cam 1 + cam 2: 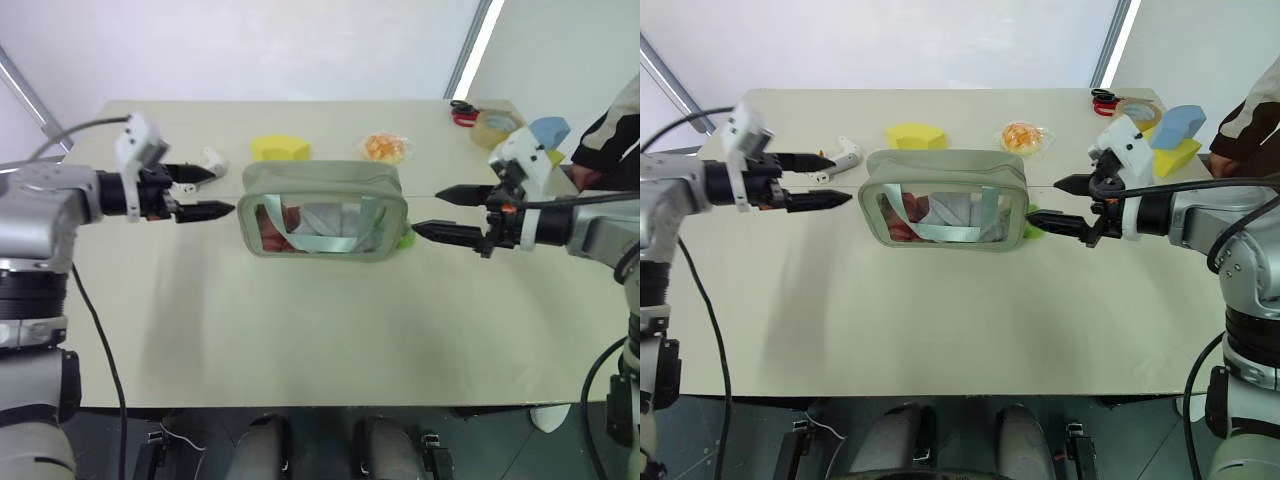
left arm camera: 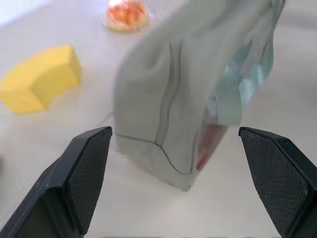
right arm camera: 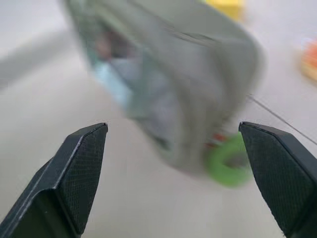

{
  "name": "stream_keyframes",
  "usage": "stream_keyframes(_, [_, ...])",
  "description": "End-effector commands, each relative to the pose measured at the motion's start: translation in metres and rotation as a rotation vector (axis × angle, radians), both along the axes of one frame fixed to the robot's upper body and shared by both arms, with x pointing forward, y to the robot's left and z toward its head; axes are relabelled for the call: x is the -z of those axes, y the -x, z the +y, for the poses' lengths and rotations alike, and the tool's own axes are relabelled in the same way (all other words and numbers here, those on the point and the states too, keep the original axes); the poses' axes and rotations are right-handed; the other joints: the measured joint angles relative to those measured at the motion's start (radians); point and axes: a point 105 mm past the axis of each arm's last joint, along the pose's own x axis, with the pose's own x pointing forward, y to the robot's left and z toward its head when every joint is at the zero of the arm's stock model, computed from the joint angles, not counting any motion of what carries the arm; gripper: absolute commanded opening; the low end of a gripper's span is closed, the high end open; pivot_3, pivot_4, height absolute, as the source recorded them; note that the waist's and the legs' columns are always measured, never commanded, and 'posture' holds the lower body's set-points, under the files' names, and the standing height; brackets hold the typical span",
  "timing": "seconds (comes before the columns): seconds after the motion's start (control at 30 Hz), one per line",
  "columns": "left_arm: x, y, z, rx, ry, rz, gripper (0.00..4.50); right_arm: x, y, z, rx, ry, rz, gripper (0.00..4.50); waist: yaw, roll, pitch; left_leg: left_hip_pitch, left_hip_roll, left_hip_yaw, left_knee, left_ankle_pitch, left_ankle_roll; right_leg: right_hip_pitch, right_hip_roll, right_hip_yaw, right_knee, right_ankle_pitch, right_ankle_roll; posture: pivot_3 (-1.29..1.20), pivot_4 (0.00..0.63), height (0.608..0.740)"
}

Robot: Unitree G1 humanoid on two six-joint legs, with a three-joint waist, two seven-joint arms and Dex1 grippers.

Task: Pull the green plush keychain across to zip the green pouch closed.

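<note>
Your green pouch (image 1: 323, 211) stands mid-counter (image 1: 300, 330), its green plush keychain (image 1: 405, 238) resting at the pouch's 3 o'clock end, which suggests the zip is drawn across. Your left end effector (image 1: 200, 192) and right end effector (image 1: 440, 213) flank it near level, fingers apart, holding nothing.

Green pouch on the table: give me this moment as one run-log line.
green pouch: upright on table | green plush keychain: beside pouch's right end | left gripper: open, off pouch | right gripper: open, off keychain
</note>
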Motion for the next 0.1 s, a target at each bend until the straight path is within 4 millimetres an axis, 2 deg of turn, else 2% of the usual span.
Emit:
stream_keyframes(0.03, [-0.0183,0.0035,0.0046,-0.028,0.053,-0.046,4.47,-0.0133,-0.0005,0.0066,0.027,-0.005,-0.076,4.5,0.001,0.0,0.0,0.0,0.0,0.0,0.0,0.0,0.0,0.0,0.0,0.0,0.0,0.0,0.0,0.0,0.15,0.74])
stream_keyframes(0.1, [-0.0157,0.0065,0.0032,-0.016,0.047,-0.043,4.47,-0.0125,-0.004,0.0059,0.048,-0.005,-0.084,4.5,0.002,0.0,0.0,0.0,0.0,0.0,0.0,0.0,0.0,0.0,0.0,0.0,0.0,0.0,0.0,0.0,0.15,0.74])
